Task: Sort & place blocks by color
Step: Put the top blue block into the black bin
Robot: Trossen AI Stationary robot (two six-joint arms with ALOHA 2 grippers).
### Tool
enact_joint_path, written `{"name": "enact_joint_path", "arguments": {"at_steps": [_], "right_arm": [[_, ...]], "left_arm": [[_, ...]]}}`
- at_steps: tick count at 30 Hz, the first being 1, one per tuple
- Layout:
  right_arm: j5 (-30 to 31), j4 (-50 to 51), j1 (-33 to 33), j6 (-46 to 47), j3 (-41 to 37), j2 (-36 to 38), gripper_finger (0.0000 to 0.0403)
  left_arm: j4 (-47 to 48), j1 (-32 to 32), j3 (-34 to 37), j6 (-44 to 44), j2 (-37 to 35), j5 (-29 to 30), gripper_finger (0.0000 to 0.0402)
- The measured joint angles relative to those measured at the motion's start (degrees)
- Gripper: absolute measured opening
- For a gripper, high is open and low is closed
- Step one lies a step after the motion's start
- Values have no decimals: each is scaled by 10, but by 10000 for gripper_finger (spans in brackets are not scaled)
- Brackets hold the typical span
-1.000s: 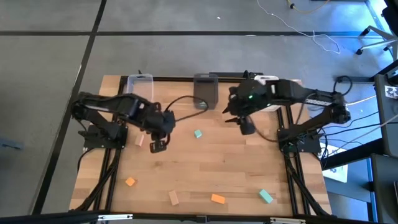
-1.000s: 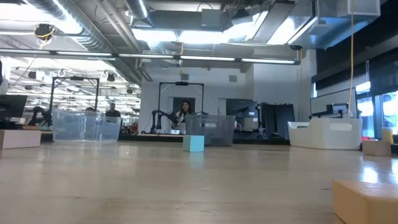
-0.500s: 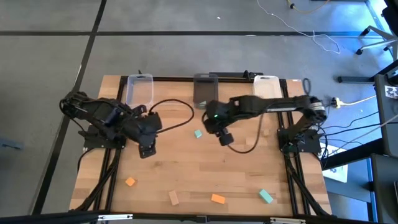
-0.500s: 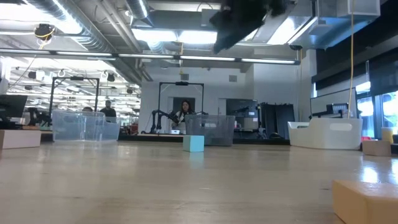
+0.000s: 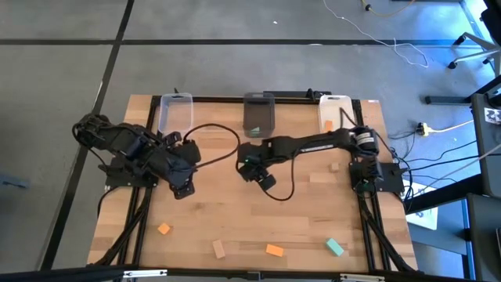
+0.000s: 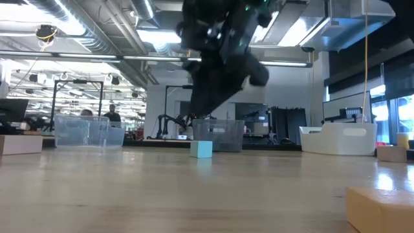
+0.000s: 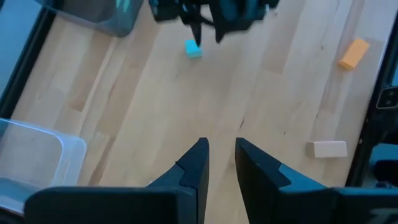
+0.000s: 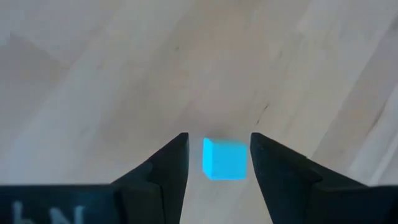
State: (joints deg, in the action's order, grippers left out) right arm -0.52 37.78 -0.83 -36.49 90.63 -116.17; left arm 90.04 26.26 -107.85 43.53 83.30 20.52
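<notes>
Right gripper: my right gripper (image 8: 219, 149) hangs over the middle of the surface (image 5: 297, 219), fingers spread, holding nothing.
Teal block: the teal block (image 8: 224, 159) lies on the wood in line with the gap between my right fingers; in the low view (image 6: 201, 149) it rests on the surface with the gripper above it, not touching.
Left gripper: my left gripper (image 7: 221, 155) is over the left part of the surface, fingers only a narrow gap apart, empty.
Other blocks: near the front edge lie an orange block (image 5: 163, 229), a tan block (image 5: 219, 249), a second orange block (image 5: 274, 251) and a second teal block (image 5: 335, 247), all well apart.
Bins: along the back edge stand a clear bin (image 5: 175, 111), a grey bin (image 5: 259, 113) and a white bin (image 5: 335, 110); something orange shows in the white one.
</notes>
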Motion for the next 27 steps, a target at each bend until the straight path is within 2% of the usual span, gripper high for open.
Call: {"name": "enact_joint_path", "arguments": {"at_steps": [14,20,27], "right_arm": [[8,-14,48,0,0,-49,173],[-54,-11,67,0,0,-50,173],[-61,-6,70,0,0,-50,173]], "left_arm": [[0,0,0,14,0,15,69],[0,0,0,14,0,16,69],[0,0,0,14,0,25,69]]}}
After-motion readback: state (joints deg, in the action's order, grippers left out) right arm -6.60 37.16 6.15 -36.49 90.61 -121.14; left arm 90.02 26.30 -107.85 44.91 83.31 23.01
